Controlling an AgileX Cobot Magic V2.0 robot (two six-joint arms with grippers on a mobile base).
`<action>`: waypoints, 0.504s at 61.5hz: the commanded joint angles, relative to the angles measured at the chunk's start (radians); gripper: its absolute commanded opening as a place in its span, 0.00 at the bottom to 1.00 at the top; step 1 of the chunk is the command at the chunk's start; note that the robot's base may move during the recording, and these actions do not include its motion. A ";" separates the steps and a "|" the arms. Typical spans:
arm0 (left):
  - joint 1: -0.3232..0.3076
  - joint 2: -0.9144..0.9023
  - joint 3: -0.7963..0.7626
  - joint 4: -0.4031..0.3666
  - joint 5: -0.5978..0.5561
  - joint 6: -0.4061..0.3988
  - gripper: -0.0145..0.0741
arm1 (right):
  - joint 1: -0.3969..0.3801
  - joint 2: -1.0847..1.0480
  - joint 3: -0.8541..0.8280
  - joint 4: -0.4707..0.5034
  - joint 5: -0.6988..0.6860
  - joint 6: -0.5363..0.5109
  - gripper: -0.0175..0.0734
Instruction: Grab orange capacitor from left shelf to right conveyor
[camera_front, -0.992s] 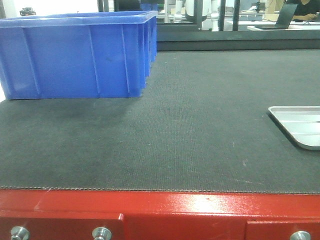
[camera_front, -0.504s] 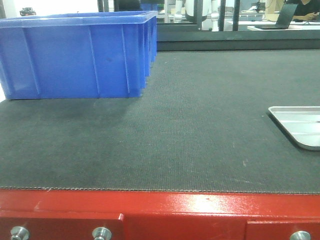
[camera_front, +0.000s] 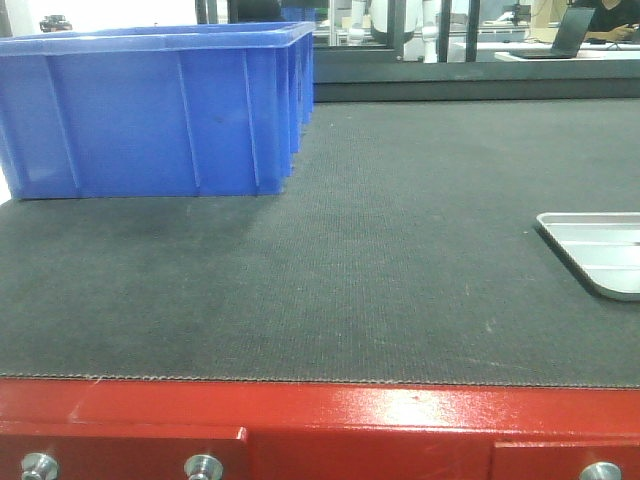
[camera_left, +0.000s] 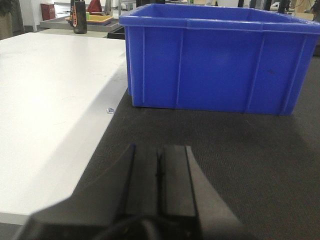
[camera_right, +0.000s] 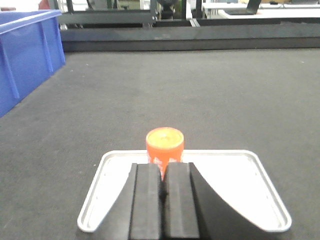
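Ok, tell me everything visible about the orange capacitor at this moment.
The orange capacitor shows only in the right wrist view: a small orange-red cylinder with a paler round top and white print low on its side, unreadable here. It stands upright over the silver tray on the dark grey belt. Its lower part is hidden behind the right gripper, whose black pads look nearly closed; actual contact cannot be confirmed.

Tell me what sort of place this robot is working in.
Probably an industrial lab or factory test cell. A wide dark conveyor belt with a bolted red frame carries a blue plastic bin and a silver tray holding an orange capacitor; workbenches and a laptop sit behind.
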 joint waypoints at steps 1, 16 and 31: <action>0.000 -0.012 -0.005 -0.002 -0.088 -0.001 0.02 | 0.001 -0.078 0.027 0.035 -0.101 -0.047 0.25; 0.000 -0.012 -0.005 -0.002 -0.088 -0.001 0.02 | 0.001 -0.180 0.099 0.050 -0.080 -0.078 0.25; 0.000 -0.012 -0.005 -0.002 -0.088 -0.001 0.02 | 0.001 -0.182 0.099 0.050 -0.066 -0.078 0.25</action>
